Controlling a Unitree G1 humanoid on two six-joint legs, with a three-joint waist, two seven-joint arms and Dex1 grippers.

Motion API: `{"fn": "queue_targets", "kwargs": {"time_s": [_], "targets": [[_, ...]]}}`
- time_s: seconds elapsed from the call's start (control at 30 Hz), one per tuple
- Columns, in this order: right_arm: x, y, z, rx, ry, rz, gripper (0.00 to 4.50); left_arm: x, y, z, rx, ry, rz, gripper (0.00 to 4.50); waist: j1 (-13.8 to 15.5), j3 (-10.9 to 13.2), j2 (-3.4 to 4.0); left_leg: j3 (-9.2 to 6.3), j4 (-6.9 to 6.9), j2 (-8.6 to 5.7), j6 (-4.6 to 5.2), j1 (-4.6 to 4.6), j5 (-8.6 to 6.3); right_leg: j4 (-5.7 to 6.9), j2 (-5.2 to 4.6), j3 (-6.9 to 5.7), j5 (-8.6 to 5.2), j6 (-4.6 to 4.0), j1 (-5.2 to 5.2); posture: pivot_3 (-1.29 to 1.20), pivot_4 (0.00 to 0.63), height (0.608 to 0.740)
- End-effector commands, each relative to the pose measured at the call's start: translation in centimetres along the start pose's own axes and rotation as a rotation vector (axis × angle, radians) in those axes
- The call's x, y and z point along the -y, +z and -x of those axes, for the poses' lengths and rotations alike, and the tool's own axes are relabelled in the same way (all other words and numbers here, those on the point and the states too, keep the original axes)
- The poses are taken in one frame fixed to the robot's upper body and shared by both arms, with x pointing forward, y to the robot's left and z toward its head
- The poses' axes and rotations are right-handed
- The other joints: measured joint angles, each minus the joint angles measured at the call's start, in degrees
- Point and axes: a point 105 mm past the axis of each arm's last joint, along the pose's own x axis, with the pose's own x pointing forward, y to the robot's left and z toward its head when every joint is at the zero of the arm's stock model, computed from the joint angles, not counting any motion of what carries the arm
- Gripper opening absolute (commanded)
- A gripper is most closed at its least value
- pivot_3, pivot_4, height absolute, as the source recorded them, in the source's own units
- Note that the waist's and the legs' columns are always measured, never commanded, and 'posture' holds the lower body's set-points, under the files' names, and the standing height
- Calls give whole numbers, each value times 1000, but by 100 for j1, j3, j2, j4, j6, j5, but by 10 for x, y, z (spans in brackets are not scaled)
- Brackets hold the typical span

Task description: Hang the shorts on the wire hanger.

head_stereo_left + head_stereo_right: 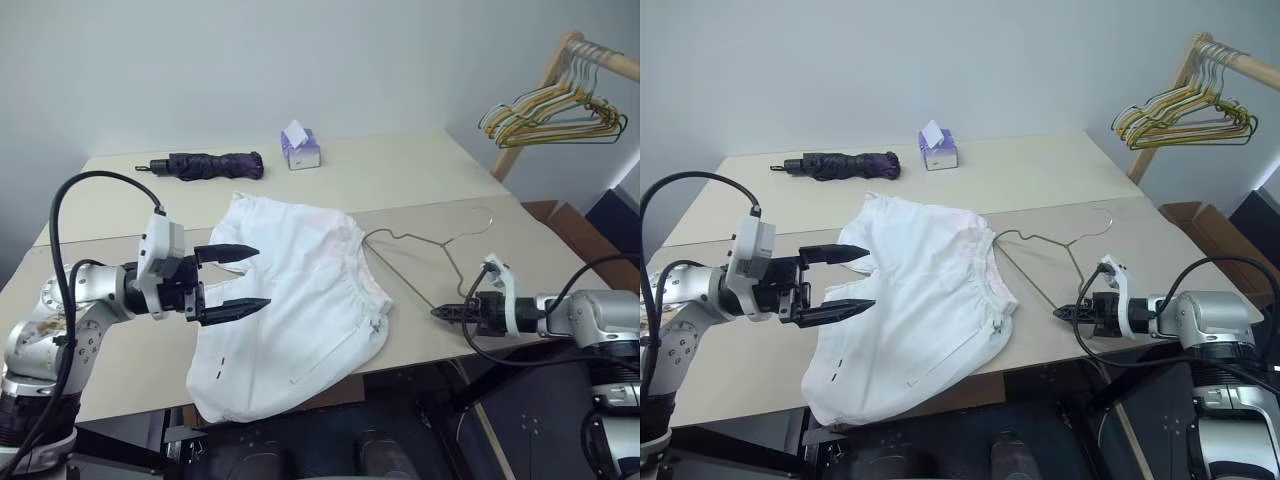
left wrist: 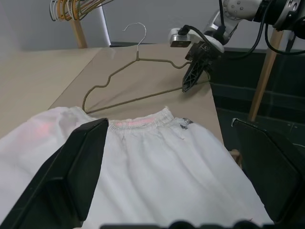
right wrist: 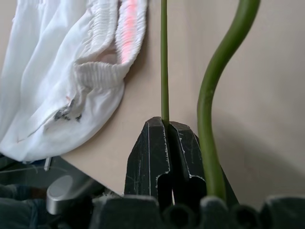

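Head view: shorts (image 1: 290, 300) lie flat on the table (image 1: 420, 180), near edge, hem hanging slightly over the front. Hanger (image 1: 430, 250) lies on the table just right of the shorts, one end touching the waistband, hook pointing away toward the far right. Left gripper (image 1: 232, 282) hovers over the shorts' left side, jaws wide, nothing in them. Right gripper (image 1: 445, 312) sits at the table's front edge, pinched on the hanger's wire at its near corner. Umbrella (image 1: 205, 165) and tissue box (image 1: 300, 148) at the far side, well apart from the shorts. Rack of coloured hangers (image 1: 555, 110) off to the right.

Left wrist view: both fingers (image 2: 71, 176) spread over white fabric, waistband ahead, hanger beyond it, right gripper on the wire.

Right wrist view: fingertips (image 3: 155, 143) closed tight on the thin wire; waistband beside it.
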Motion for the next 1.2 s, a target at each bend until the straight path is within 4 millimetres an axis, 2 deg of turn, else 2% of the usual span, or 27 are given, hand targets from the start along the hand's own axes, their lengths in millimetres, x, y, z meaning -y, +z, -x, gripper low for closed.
{"fn": "queue_targets", "kwargs": {"time_s": [0.03, 0.67, 0.8, 0.9, 1.0, 1.2], "targets": [[-6, 14, 7, 56, 11, 50, 0, -1, 12, 3, 15, 13, -56, 4486, 11, 0, 0, 1, 0, 0, 0, 0, 0, 0, 0, 0, 0, 0, 0, -98, 12, 740], [-25, -2, 1, -75, 148, 85, 0, -6, 10, 1, 20, 37, -61, 4486, 17, 0, 0, 1, -1, 2, 0, 0, 0, -2, 1, 0, -6, 10, 0, -97, 17, 740], [-16, 7, -21, -67, 99, 88, 0, -6, 9, -1, 21, 38, -59, 4486, -18, 0, 0, 3, -2, 3, 0, 5, 0, -3, 4, 0, -6, 10, -1, -93, 10, 740], [-18, 20, -32, -35, 115, 92, 0, -3, 9, -1, 21, 36, -60, 4486, -20, 0, 1, 3, -4, 4, -1, 6, 0, -2, 12, 1, -2, 5, -3, -85, 9, 740], [-20, 26, -36, -26, 135, 100, 0, -3, 9, 1, 14, 41, -61, 4486, 10, 0, 0, -3, -5, 4, 0, -2, 0, -4, 13, 2, 6, -10, -7, -76, 8, 740], [-25, 26, -38, -70, 193, 122, 0, -3, 10, 2, 14, 51, -63, 4486, 29, 0, 0, -3, -3, 3, 0, -2, 0, -8, 8, 2, 8, -6, -2, -67, 9, 740]]}}
